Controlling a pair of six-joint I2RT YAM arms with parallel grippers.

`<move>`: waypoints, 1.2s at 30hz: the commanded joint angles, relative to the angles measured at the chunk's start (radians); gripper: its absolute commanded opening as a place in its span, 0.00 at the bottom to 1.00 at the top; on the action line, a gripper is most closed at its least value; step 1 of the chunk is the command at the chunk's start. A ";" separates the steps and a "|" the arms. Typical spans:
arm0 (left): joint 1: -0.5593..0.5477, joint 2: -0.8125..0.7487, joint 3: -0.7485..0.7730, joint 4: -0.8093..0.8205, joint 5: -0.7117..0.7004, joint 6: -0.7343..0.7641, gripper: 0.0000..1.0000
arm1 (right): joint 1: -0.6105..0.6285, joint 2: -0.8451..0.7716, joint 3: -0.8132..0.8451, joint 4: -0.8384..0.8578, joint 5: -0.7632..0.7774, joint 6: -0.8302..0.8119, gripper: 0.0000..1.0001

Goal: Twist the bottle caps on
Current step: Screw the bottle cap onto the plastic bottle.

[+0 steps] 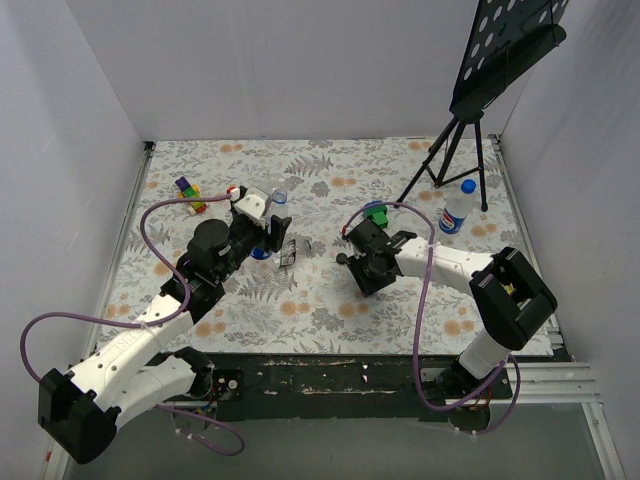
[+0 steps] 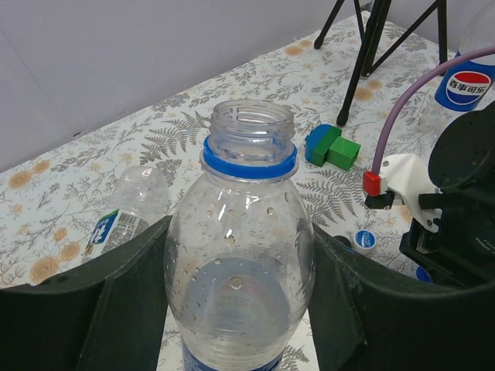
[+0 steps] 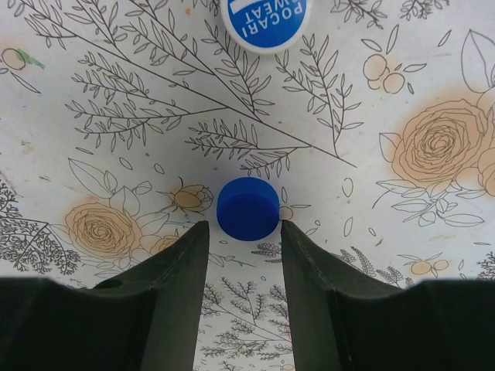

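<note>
While your left fingers (image 2: 116,309) clench an uncapped bottle (image 2: 240,255) upright, your right fingers (image 3: 174,294) stand apart, grasping nothing, over the surface (image 3: 387,255). A blue cap (image 3: 247,209) lies just beyond their tips, a printed cap (image 3: 264,19) farther on.

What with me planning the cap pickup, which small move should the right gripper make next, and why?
Probably ease the right gripper forward until its open jaws flank the blue cap, which lies on the table just past their tips. The left gripper holds an uncapped bottle awaiting it.
</note>
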 commanded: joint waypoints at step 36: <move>0.004 0.008 0.060 -0.038 0.157 0.038 0.31 | -0.003 -0.017 0.041 -0.029 -0.021 -0.081 0.31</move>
